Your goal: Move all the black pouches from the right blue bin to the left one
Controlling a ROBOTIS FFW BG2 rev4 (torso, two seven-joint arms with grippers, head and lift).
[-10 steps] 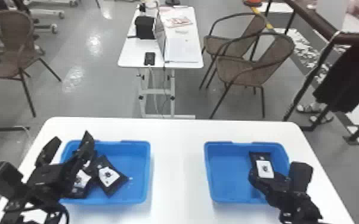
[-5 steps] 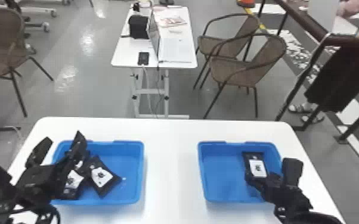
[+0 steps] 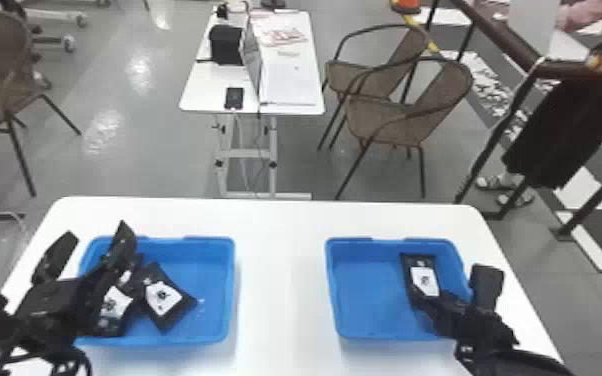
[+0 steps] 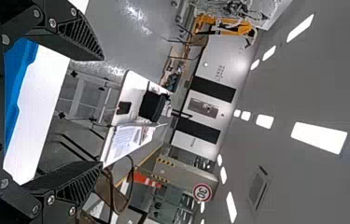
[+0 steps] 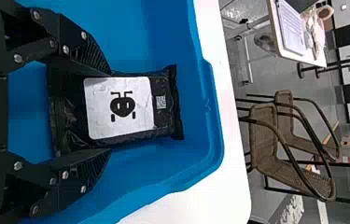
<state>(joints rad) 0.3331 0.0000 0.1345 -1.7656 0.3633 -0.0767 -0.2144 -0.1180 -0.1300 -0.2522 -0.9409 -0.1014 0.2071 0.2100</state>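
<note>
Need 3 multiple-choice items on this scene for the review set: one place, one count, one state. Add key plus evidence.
1. Where is the right end effector?
A) Beside the laptop
B) At the black pouch in the right blue bin
C) Between the two bins

2. How many black pouches are seen in the right blue bin?
A) One
B) Three
C) Four

3. What state is the left end effector in?
A) Shut on a pouch
B) Shut on nothing
C) Open, with nothing between its fingers

Key:
1: B, the head and right wrist views show it at the pouch there.
2: A, a single pouch with a white label lies there in the head view.
3: C, the left wrist view shows the fingertips well apart, only the background between them.
</note>
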